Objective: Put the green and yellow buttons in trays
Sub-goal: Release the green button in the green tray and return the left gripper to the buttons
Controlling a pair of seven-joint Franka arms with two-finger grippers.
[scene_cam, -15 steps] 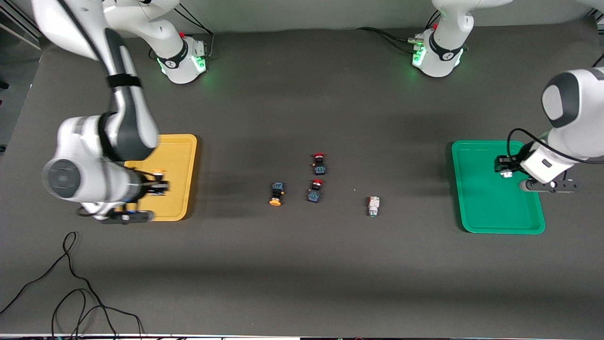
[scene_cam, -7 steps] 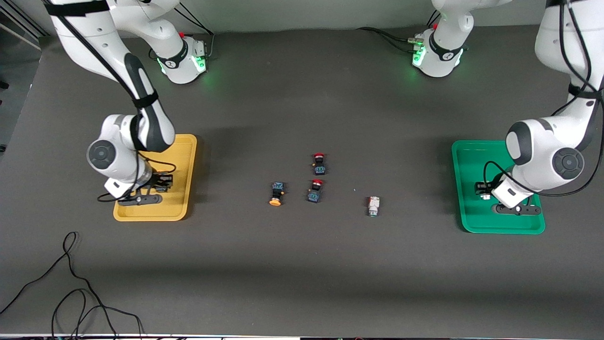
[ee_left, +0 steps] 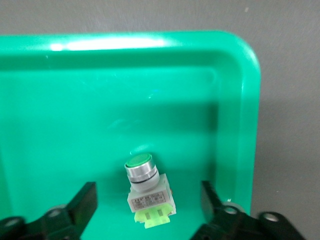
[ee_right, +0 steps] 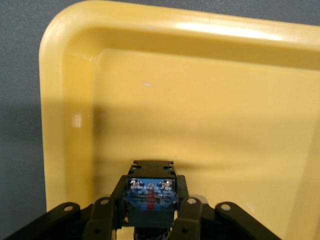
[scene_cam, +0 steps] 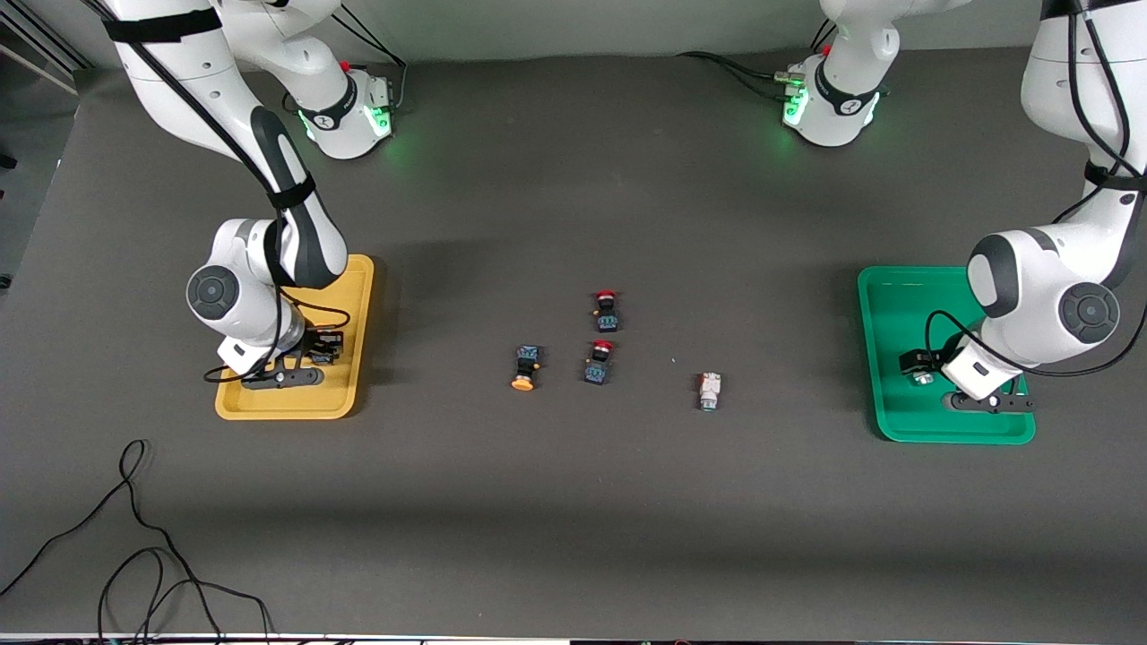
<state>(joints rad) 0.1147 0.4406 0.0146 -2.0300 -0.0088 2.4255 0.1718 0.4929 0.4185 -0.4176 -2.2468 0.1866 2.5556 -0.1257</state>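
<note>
Left hand point(ee_left: 150, 210) gapes wide around the green button point(ee_left: 146, 191) lying in the green tray point(scene_cam: 896, 296), right hand point(ee_right: 150, 212) clamps a yellow button point(ee_right: 150, 192) over the yellow tray point(scene_cam: 354, 296); you'd judge them light, rigid, slick-capped, so pinch the square body.

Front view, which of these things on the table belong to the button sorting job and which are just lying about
Job:
- green tray, green button lying in it between the open left tool
- yellow tray, dark-bodied button held by the right tool
- yellow button and white green button on the table

Lying about:
- two red-capped switches
- cable
</note>
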